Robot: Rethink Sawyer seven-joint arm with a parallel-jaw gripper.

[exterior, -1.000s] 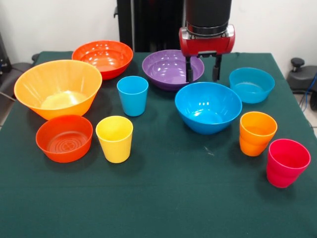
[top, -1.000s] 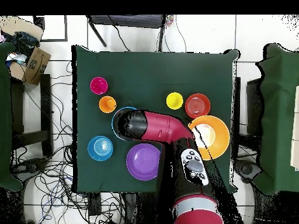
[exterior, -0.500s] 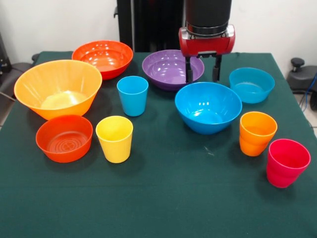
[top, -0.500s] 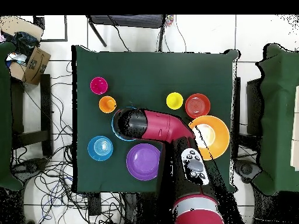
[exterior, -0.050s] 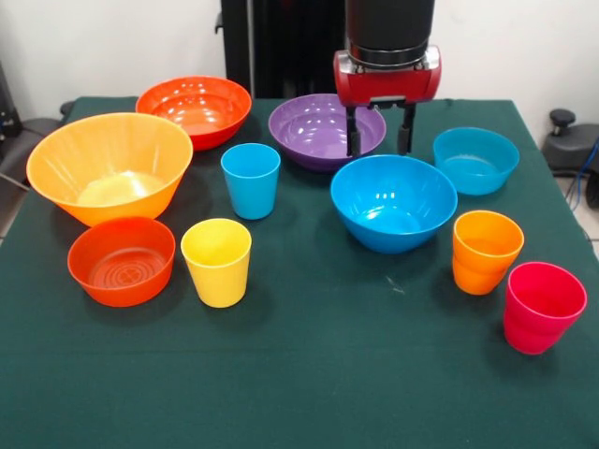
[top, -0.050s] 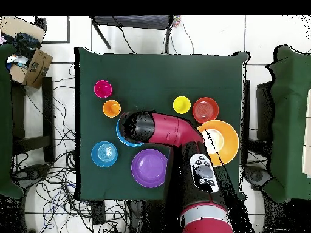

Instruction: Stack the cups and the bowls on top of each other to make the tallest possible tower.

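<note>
My gripper (exterior, -0.050s: 378, 150) hangs open and empty over the far rim of the large blue bowl (exterior, -0.050s: 393, 201), just in front of the purple bowl (exterior, -0.050s: 323, 126). The cups stand apart: blue (exterior, -0.050s: 250, 180), yellow (exterior, -0.050s: 216, 262), orange (exterior, -0.050s: 486, 251), pinkish red (exterior, -0.050s: 543, 306). The other bowls are the large light orange (exterior, -0.050s: 109, 168), the medium red-orange (exterior, -0.050s: 194, 108), the small red-orange (exterior, -0.050s: 122, 260) and the small teal (exterior, -0.050s: 475, 159). No tower is in view; nothing is stacked. In the overhead view the arm's wrist (top, -0.050s: 135, 127) covers the gripper and most of the blue bowl (top, -0.050s: 119, 136).
A dark green cloth (exterior, -0.050s: 309, 374) covers the table. A cardboard box (top, -0.050s: 33, 67) and cables lie on the floor beside it. Another green-covered table (top, -0.050s: 291, 121) stands to one side.
The gripper has shifted slightly left in the front view, still open above the blue bowl's far rim. No cup or bowl has moved.
</note>
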